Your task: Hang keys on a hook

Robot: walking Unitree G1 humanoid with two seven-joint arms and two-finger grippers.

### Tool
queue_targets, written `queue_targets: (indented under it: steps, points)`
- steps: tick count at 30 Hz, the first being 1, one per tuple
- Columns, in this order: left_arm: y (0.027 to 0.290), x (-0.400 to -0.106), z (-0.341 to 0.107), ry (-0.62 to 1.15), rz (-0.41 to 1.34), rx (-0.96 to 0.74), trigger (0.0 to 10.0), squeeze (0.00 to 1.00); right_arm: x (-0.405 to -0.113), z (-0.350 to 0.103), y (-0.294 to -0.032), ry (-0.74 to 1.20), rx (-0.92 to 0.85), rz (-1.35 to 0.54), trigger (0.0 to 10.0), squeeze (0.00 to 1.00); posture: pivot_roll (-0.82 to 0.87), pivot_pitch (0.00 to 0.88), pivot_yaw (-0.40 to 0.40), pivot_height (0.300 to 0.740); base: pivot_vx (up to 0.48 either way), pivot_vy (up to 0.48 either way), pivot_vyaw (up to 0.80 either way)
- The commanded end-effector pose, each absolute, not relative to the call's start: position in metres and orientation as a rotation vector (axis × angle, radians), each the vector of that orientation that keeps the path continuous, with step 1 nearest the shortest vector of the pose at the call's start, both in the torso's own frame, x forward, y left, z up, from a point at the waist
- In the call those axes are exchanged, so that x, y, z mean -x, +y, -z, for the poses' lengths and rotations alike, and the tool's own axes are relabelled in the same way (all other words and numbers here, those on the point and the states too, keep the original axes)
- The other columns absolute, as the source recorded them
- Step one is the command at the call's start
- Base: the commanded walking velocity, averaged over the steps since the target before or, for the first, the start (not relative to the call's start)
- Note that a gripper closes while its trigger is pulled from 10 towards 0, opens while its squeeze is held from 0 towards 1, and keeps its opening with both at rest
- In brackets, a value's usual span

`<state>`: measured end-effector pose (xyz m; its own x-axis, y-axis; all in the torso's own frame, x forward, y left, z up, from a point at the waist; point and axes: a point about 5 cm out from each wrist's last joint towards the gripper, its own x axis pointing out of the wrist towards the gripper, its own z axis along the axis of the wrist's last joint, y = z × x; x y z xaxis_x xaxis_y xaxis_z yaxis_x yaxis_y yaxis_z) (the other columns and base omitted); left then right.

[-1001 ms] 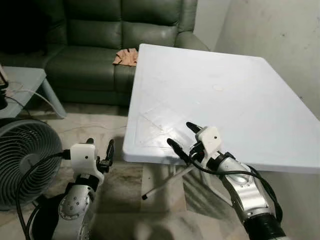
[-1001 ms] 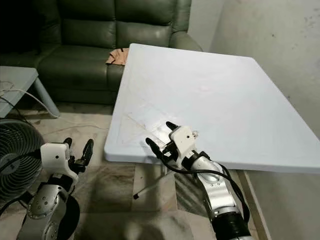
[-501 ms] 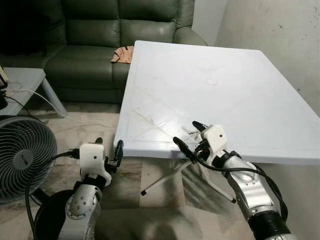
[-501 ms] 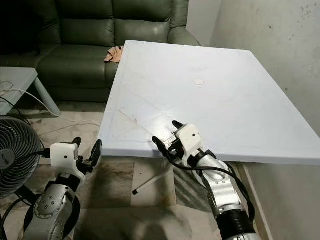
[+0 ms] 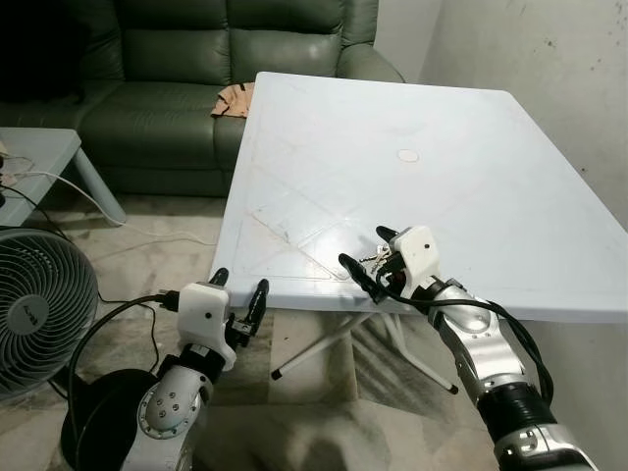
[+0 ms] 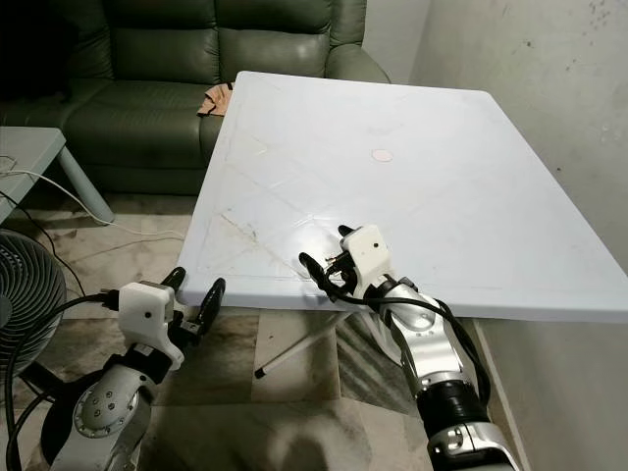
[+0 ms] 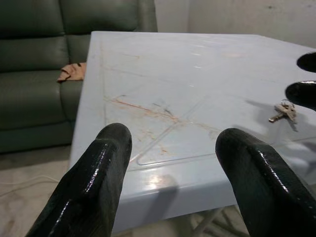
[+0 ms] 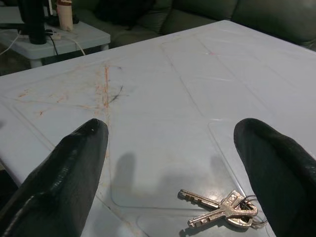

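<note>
On your left, the left gripper point(image 5: 238, 290) hovers at the white table's point(image 5: 491, 177) near edge, fingers spread wide and holding nothing. Moving right, your keys point(image 8: 223, 211) lie flat on the tabletop near that front edge, their blades pointing away from the ring toward the table's left side, long axis roughly along the edge. Any writing on them is too small to read. Your right gripper point(image 5: 371, 258) hovers just over them, fingers wide apart, empty.
</note>
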<state>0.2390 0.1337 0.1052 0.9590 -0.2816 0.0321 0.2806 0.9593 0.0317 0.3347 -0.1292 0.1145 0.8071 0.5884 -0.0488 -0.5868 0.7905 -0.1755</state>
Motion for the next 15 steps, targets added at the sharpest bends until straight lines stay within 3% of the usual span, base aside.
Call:
queue_targets:
  steps: [1,7,15]
  points:
    - [0.129,-0.234,-0.109,-0.045,0.321,-0.058,10.0,0.0,-0.343,-0.116,-0.131,0.011,0.154,-0.62,10.0,0.0,-0.02,0.12,-0.058,0.74,0.0,0.0,0.0]
    - [0.121,-0.225,-0.113,-0.045,0.369,-0.079,10.0,0.0,-0.362,-0.12,-0.13,0.082,-0.005,-0.576,10.0,0.0,0.0,0.158,-0.062,0.74,0.0,0.0,0.0]
    - [0.117,-0.216,-0.113,-0.03,0.378,-0.078,10.0,0.0,-0.371,-0.122,-0.133,0.11,-0.044,-0.546,10.0,0.0,0.0,0.191,-0.062,0.74,0.0,0.0,0.0]
